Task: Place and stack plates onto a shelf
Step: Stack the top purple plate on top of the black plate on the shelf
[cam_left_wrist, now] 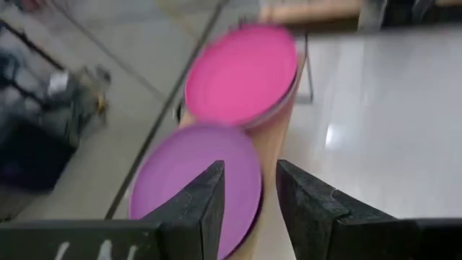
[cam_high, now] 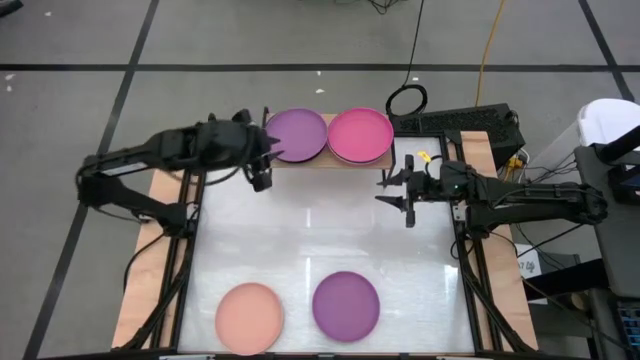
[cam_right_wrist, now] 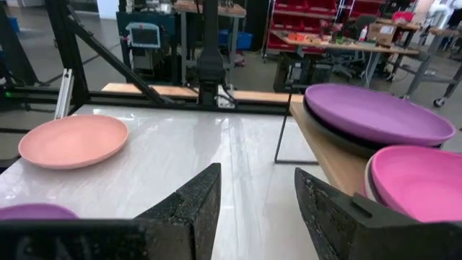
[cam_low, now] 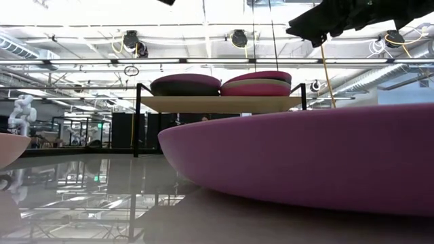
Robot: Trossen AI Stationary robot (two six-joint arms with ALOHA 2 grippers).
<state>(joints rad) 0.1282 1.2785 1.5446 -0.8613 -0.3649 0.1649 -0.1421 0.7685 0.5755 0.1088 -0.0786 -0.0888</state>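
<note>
A: Left gripper [cam_high: 262, 172]?
B: At the shelf's [cam_high: 300, 161] left end, just off the purple-topped stack. Narrow gap betw. fingers [cam_left_wrist: 206, 209], nothing held.

A: Shelf itself?
B: Far edge of the desk [cam_high: 320, 235], centre. Two stacks on it. Left one: purple plate [cam_high: 296, 134] on top, a black plate [cam_right_wrist: 339, 137] under it. Right one: pink plate [cam_high: 359, 134] on top; low view shows a cream plate [cam_low: 254, 83] then another pink plate [cam_low: 256, 90] beneath.

A: Stacks touching?
B: Side by side, rims v. close; can't tell if they touch.

A: Right gripper [cam_high: 407, 192]?
B: Just right of the shelf, slightly nearer the desk's front, above bare desk. Fingers [cam_right_wrist: 193, 206] part-open, moderate gap, empty.

A: Loose plates?
B: Two on the desk, well apart from the shelf, near the front edge. Peach plate [cam_high: 249, 316] to the left, second purple plate [cam_high: 346, 304] beside it on the right, not touching. Both upright, flat on the desk.
</note>
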